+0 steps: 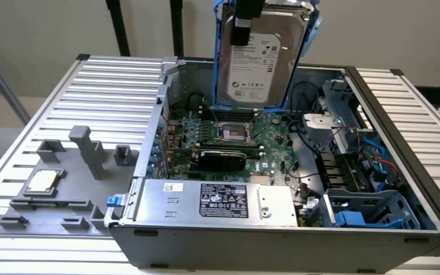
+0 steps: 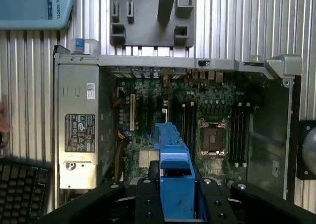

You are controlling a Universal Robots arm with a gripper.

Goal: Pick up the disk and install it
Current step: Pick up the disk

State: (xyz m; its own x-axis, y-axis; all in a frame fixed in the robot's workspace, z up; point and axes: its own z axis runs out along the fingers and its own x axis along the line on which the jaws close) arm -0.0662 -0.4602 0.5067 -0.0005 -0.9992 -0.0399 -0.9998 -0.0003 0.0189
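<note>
The disk (image 1: 258, 63), a silver-grey hard drive with a white label and blue carrier rails, hangs upright above the back of the open computer case (image 1: 407, 149). My gripper (image 1: 244, 28) is shut on its upper edge, a black finger lying over the label. In the wrist view the disk's blue carrier (image 2: 173, 155) sits between my black fingers (image 2: 148, 194), with the motherboard (image 2: 197, 120) far below it.
Inside the case lie the CPU socket (image 1: 234, 133), a silver power supply box (image 1: 220, 200) and a blue drive cage (image 1: 365, 209) among cables. A grey fixture plate (image 1: 59, 189) holding a small CPU chip (image 1: 43, 181) sits beside the case. A keyboard (image 2: 19, 189) lies nearby.
</note>
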